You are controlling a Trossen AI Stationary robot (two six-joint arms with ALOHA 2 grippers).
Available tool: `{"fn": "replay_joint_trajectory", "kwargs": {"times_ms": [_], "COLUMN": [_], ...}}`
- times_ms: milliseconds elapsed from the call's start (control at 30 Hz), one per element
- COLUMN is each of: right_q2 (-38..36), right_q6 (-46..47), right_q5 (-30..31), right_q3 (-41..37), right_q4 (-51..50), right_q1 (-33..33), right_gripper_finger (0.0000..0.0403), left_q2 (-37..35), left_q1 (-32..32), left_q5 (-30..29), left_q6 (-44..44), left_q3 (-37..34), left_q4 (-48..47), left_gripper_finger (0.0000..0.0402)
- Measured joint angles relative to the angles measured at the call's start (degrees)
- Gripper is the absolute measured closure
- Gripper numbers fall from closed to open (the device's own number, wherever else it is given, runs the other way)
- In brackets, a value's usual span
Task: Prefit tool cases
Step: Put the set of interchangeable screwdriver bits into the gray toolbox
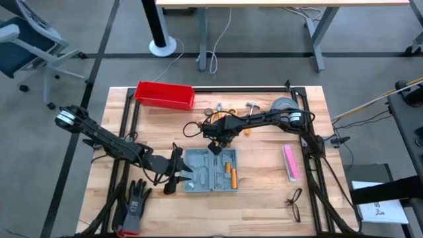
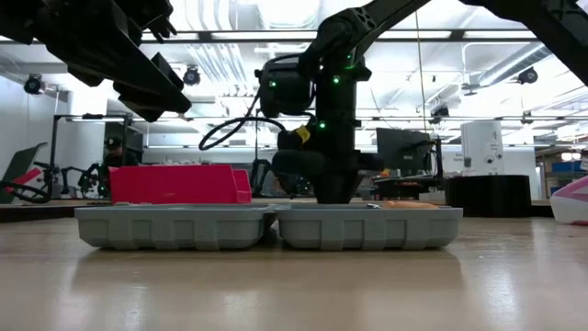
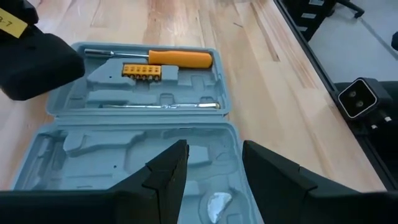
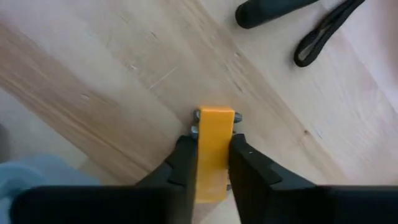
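The grey-blue tool case (image 1: 210,170) lies open and flat on the wooden table, both halves up. Its right half holds an orange-handled screwdriver (image 3: 180,58), a yellow bit strip (image 3: 142,71) and a thin metal rod (image 3: 161,106). My left gripper (image 3: 211,165) hangs open above the case's left half, clear of it. My right gripper (image 4: 213,140) points straight down just beyond the case's far edge (image 1: 215,144). It is shut on a small yellow-orange block (image 4: 216,121) with metal studs at its end. My right gripper pinches the yellow-orange block by its two long sides (image 4: 211,158) between its two fingers. The fingers come from above, pointing down, one on each side. The block's studded end (image 4: 215,116) sticks out past the fingertips. It lies close over the wood; whether it rests there I cannot tell.
A red bin (image 1: 164,94) stands at the far left. Loose tools (image 1: 231,109) and a grey roll (image 1: 284,106) lie along the far side, with black straps (image 4: 323,31) near the block. A pink object (image 1: 290,162), glasses (image 1: 294,203) and a black glove (image 1: 135,201) lie nearer.
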Motion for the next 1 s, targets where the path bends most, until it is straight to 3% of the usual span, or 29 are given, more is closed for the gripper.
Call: {"fn": "replay_joint_trajectory", "kwargs": {"times_ms": [167, 500, 867, 1000], "right_q2": [-1.28, -4.31, -5.27, -5.22], "right_q6": [-1.32, -2.2, -2.0, -2.25], "right_q5": [-0.14, -0.72, -1.54, -1.15], "right_q3": [0.37, 2.1, 2.14, 2.13], "right_q4": [-0.94, -6.14, -8.47, -7.5], "right_q1": [0.04, 3.25, 6.82, 5.28], "right_gripper_finger": [0.0379, 0.0403, 0.0402, 0.0382], "left_q2": [0.0, -0.24, -0.31, -0.33], "left_q1": [0.01, 0.0, 0.0, 0.02], "left_q5": [0.0, 0.02, 0.2, 0.61], "left_q6": [-0.01, -0.01, -0.01, -0.02], "left_q3": [0.0, 0.0, 0.0, 0.25], "left_q4": [-0.03, -0.05, -0.04, -0.1], "left_gripper_finger": [0.0239, 0.0239, 0.0239, 0.0239]}}
